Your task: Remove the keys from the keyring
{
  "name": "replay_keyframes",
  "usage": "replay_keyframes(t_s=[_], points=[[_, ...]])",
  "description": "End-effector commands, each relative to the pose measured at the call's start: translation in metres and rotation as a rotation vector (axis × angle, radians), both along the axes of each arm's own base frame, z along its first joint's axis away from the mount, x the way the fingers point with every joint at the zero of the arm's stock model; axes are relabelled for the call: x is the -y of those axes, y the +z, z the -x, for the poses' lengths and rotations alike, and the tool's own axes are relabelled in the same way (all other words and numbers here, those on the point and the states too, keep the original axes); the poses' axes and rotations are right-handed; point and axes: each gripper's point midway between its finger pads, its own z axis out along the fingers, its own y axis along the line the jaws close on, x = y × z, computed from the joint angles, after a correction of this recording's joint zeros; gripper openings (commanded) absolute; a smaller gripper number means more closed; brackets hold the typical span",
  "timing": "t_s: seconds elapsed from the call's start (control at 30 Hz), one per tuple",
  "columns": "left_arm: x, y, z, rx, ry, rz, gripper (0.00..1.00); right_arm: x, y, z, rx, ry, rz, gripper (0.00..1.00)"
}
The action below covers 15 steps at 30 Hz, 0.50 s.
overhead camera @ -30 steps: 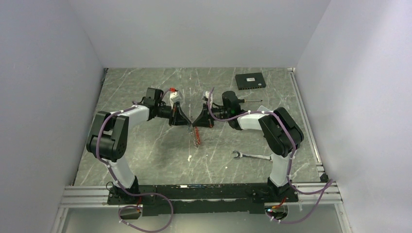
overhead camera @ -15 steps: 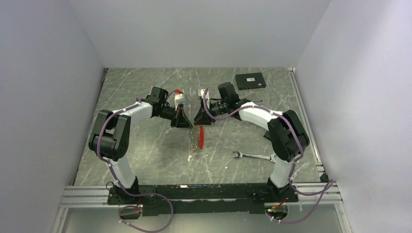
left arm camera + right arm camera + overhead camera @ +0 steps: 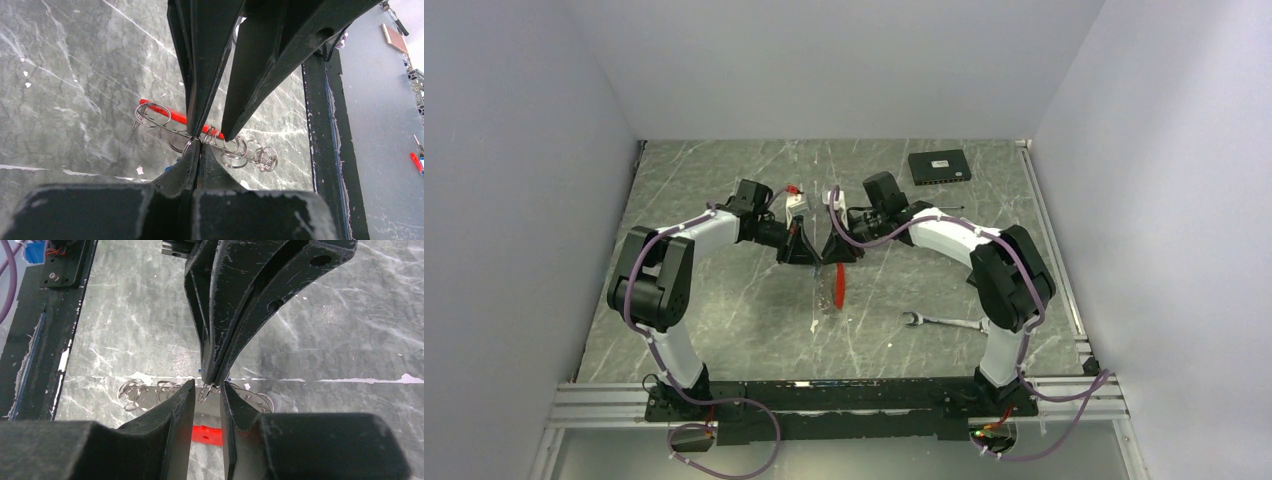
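- Progress: early, by my read. No key shows loose on the table point(image 3: 724, 300), so all of them probably remain on the keyring point(image 3: 235, 150).
- Keys are hard to pick out. The left wrist view gives only a blue speck point(image 3: 172, 165), likely the blue head.
- Keyring is held up mid-table between both tools, with the red tag point(image 3: 838, 285) dangling below. Whether the tag touches the table, I cannot tell.
- Left gripper point(image 3: 197, 147): pressed together, pinching a loop of the keyring.
- Right gripper point(image 3: 206, 385): narrowly spread with loops in the gap. Whether it actually clamps them, I cannot tell.
- Left to do: spread the loop and slide every key off.
- Room: the tips sit almost touching, so it is tight there.
- The walls, wrench point(image 3: 944, 322) and black box point(image 3: 940, 166) are well apart.
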Motion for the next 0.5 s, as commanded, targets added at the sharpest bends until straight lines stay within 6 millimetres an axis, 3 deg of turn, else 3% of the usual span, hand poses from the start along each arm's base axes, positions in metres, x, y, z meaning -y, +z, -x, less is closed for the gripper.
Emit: replay_keyframes(t_s=[0.0,0.47], points=[[0.006,0.019,-0.004,0.084,-0.026,0.035,0.0,-0.008,0.001,-0.008,0.029,0.01,0.002,0.28],[0.006,0.019,-0.006,0.09,-0.02,0.03,0.0,-0.003,-0.01,-0.003,-0.007,0.01,0.04,0.23]])
